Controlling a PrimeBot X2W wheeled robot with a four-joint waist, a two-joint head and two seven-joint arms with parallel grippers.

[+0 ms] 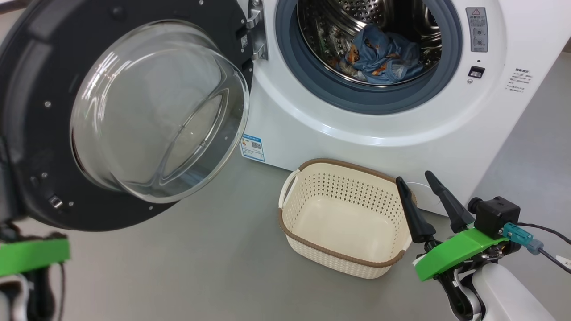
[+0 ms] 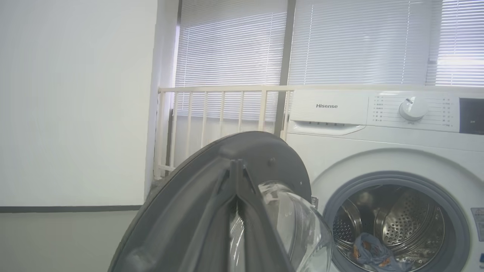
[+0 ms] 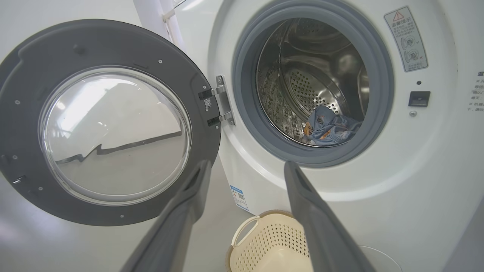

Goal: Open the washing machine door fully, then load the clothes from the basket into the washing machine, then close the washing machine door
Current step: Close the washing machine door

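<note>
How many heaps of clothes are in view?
1: a light-blue clothes heap in the washing machine drum; the basket holds none. More garments may be hidden inside the heap.

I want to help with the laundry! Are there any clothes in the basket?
No, the basket shows a bare cream bottom, and the clothes lie inside the washing machine.

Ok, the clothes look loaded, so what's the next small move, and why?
Probably swing the washing machine door toward the washing machine with the shut left gripper, which sits at its outer edge: the clothes lie in the drum and the basket is empty.
</note>
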